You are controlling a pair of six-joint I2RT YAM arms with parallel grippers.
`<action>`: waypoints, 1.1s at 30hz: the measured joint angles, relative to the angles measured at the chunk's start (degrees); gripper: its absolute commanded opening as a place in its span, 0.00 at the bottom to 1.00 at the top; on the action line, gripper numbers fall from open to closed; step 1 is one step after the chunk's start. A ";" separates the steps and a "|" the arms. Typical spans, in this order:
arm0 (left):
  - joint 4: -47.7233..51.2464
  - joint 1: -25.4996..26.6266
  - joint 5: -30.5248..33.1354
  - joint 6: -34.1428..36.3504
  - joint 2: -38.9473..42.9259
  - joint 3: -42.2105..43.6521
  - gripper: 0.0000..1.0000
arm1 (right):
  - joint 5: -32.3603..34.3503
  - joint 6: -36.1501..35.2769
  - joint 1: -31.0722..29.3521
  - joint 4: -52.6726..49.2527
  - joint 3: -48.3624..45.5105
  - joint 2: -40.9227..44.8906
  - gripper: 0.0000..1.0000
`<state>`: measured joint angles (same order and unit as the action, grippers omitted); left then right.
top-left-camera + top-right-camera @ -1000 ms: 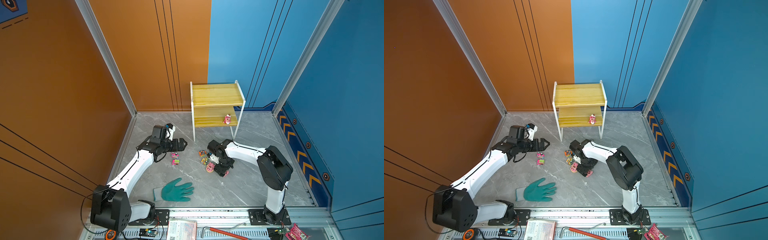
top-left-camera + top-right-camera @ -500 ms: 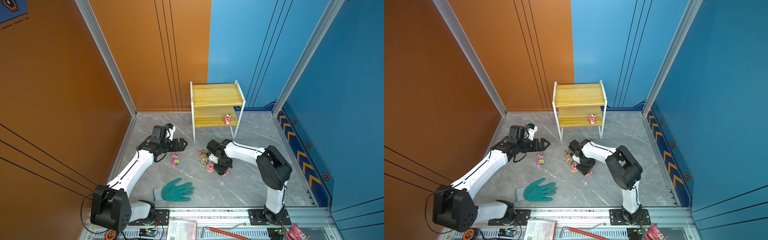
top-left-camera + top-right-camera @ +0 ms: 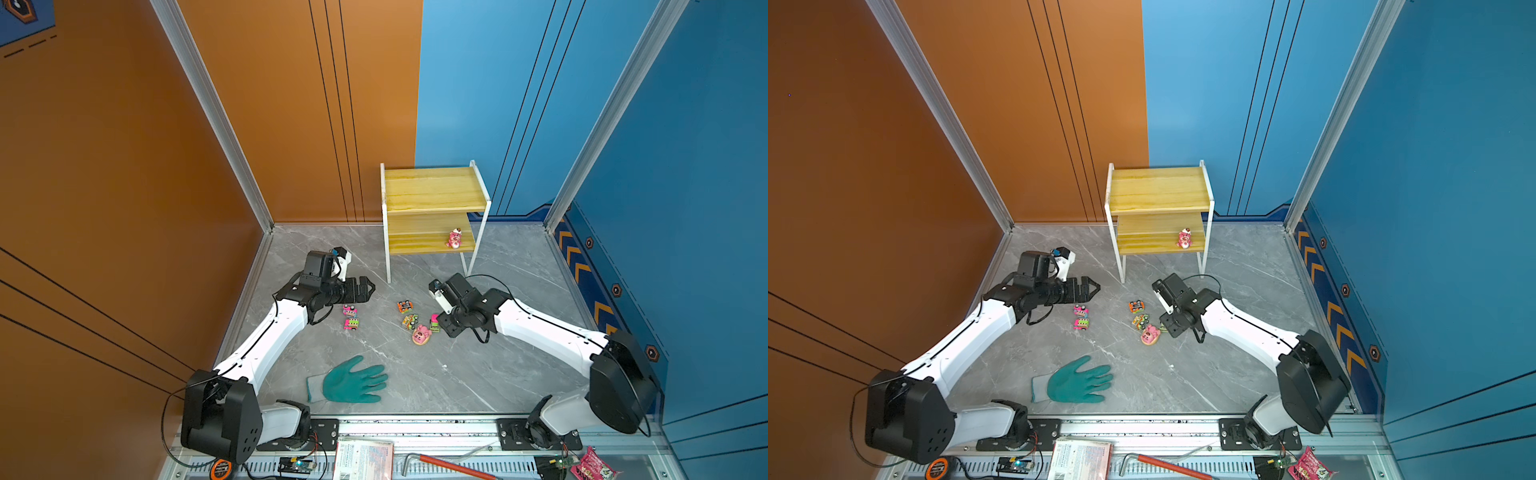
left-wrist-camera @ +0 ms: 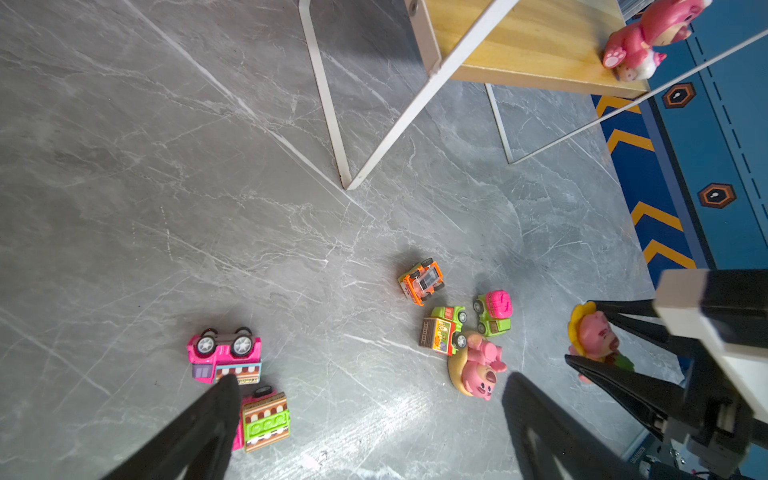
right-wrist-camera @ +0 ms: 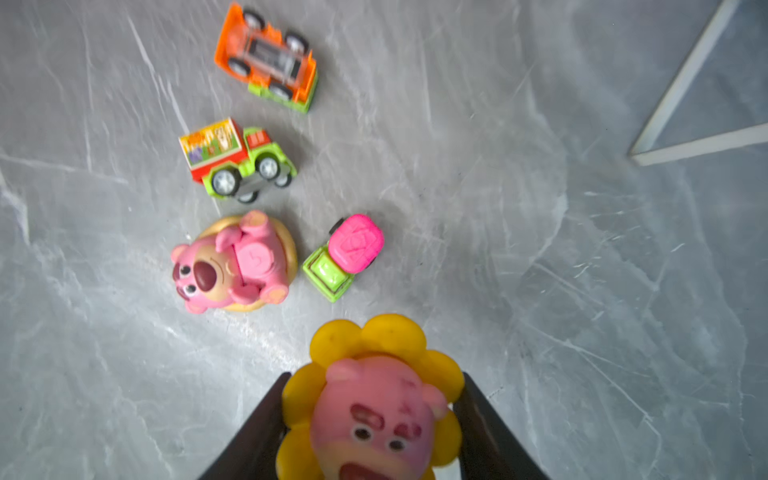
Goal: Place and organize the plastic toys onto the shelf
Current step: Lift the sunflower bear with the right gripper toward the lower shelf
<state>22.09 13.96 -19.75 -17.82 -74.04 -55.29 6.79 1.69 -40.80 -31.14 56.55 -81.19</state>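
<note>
Over grey marble floor [image 3: 436, 386], boxed by orange and blue walls [image 3: 291, 104], my right gripper [image 5: 376, 378] pinched the sunflower bear [image 5: 374, 415], its chin cropped; left gripper [image 4: 372, 380] gaped empty; shelf [image 3: 434, 189] stood at twelve o'clock

Pale yellow shelf [image 3: 432, 189], teal glove [image 3: 353, 380]

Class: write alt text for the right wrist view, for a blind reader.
The right gripper clamps a sunflower bear. Beyond it, on the grey floor, lie a pink bear, a green-pink car, a green truck and an overturned orange car.
</note>
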 measured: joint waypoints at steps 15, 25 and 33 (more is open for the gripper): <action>0.00 1.99 0.07 0.00 0.76 0.00 1.00 | 11.63 8.55 -0.02 34.75 -23.96 17.18 0.36; -0.02 2.01 0.24 -0.15 1.55 0.00 1.00 | 17.07 7.98 -1.46 51.43 -24.09 13.53 0.36; -0.04 -1.07 0.02 -1.60 2.47 0.00 1.00 | 19.71 4.44 -1.84 57.90 -14.03 1.31 0.36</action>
<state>22.04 12.88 -19.73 -19.42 -71.57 -55.29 26.50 6.13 -42.63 26.76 42.52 -79.88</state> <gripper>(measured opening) 0.995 0.552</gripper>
